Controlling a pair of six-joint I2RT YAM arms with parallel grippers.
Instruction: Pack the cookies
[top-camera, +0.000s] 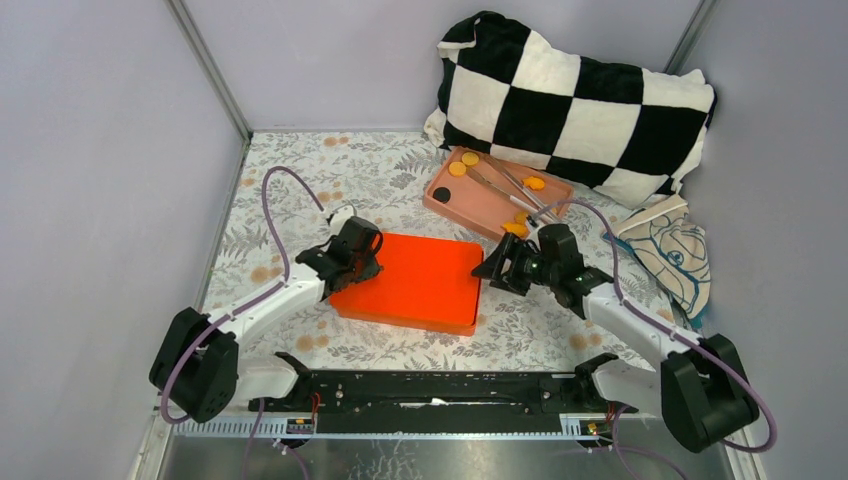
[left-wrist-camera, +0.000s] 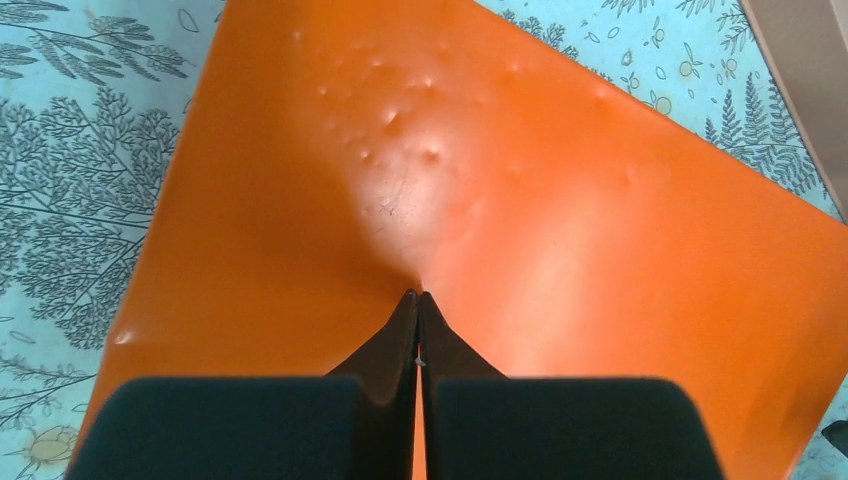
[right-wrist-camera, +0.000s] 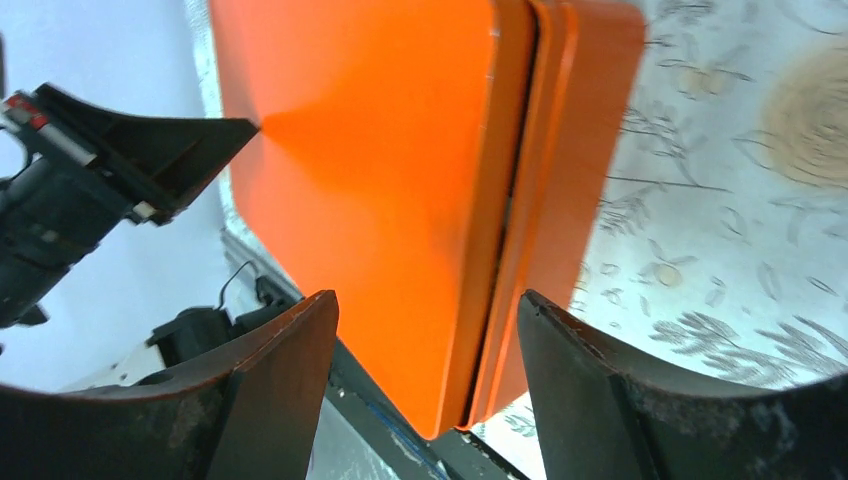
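Observation:
A closed orange box (top-camera: 410, 280) lies flat in the middle of the table. My left gripper (top-camera: 365, 255) is shut and empty, its tips (left-wrist-camera: 417, 295) pressed on the lid (left-wrist-camera: 520, 200) near the box's left side. My right gripper (top-camera: 495, 265) is open at the box's right edge; the seam between lid and base (right-wrist-camera: 520, 200) lies between its fingers (right-wrist-camera: 428, 305). The cookies lie in a pink tray (top-camera: 470, 205) at the back: golden-orange discs (top-camera: 465, 160), a black disc (top-camera: 441, 194) and orange pieces (top-camera: 535, 183).
Metal tongs (top-camera: 505, 190) lie across the pink tray. A black-and-white checkered pillow (top-camera: 575, 100) fills the back right corner. A printed cloth bag (top-camera: 675, 255) lies at the right. Grey walls close in both sides. The arm mount rail (top-camera: 440, 385) runs along the near edge.

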